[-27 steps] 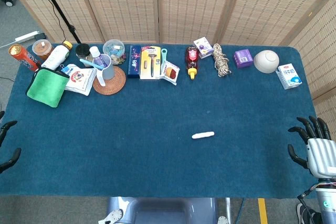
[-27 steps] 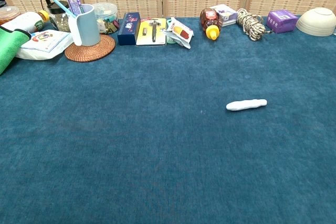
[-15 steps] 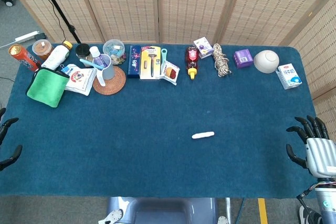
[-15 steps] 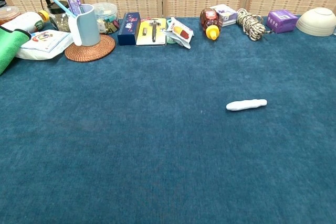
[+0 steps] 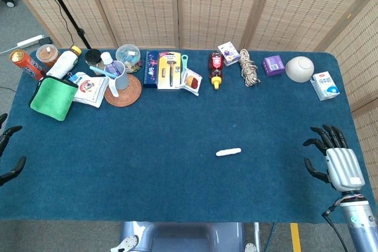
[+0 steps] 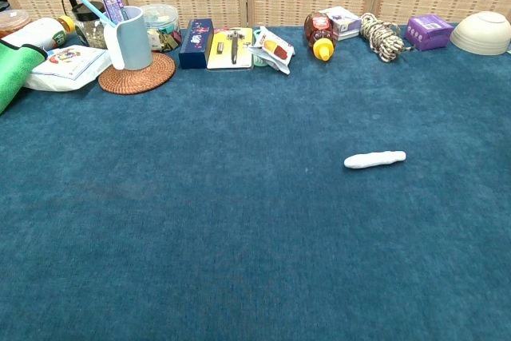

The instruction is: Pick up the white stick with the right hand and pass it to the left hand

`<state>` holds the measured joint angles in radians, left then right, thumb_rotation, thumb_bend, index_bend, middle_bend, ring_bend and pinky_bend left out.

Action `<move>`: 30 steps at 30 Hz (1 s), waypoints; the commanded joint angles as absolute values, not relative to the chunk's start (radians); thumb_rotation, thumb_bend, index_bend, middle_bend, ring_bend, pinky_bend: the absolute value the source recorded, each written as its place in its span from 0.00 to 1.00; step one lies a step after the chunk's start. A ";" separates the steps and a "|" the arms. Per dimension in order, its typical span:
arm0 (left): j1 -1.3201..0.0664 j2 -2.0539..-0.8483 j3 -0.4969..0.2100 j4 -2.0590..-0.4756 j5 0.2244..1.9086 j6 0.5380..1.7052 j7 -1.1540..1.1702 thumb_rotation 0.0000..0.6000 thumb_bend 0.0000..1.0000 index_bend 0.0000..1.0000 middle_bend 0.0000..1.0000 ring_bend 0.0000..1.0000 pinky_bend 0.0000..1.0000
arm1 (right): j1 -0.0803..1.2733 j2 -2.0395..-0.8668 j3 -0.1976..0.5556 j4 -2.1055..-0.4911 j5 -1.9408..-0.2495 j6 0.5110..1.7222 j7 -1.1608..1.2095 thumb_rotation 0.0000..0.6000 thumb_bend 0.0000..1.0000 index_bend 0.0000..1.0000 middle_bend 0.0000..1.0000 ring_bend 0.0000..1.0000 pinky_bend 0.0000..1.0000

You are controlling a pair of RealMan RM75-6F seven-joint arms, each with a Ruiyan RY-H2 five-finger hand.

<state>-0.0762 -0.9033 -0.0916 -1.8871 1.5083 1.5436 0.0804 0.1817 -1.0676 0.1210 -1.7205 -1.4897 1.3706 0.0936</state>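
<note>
The blue bench (image 5: 177,181) carries a row of clutter along its far edge. The right hand (image 5: 336,163) hovers over the right edge, fingers spread, holding nothing. The left hand (image 5: 9,157) shows only dark fingertips; I cannot tell its state. The white stick (image 5: 228,152) lies flat mid-bench, well apart from both.

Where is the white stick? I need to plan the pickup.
The stick lies alone on the blue cloth, right of centre in both views, nearer the right hand and well clear of the back row.
</note>
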 commanded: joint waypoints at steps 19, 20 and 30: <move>-0.133 -0.891 -0.108 -1.923 1.490 1.473 0.113 1.00 0.32 0.21 0.01 0.01 0.01 | 0.456 -1.245 0.181 -1.677 -1.382 1.015 0.064 1.00 0.43 0.39 0.14 0.00 0.00; -0.134 -0.891 -0.107 -1.922 1.488 1.471 0.112 1.00 0.32 0.21 0.01 0.01 0.01 | 0.464 -1.254 0.182 -1.672 -1.378 1.007 0.060 1.00 0.43 0.39 0.14 0.00 0.00; -0.138 -0.892 -0.101 -1.908 1.473 1.455 0.108 1.00 0.32 0.21 0.01 0.01 0.01 | 0.555 -1.381 0.186 -1.568 -1.335 0.921 0.016 1.00 0.43 0.40 0.14 0.00 0.00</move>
<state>-0.1383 -0.8919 -0.1012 -1.9086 1.4730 1.4549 0.1075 0.5439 -1.3663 0.1867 -1.5830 -1.3427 0.9321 0.0267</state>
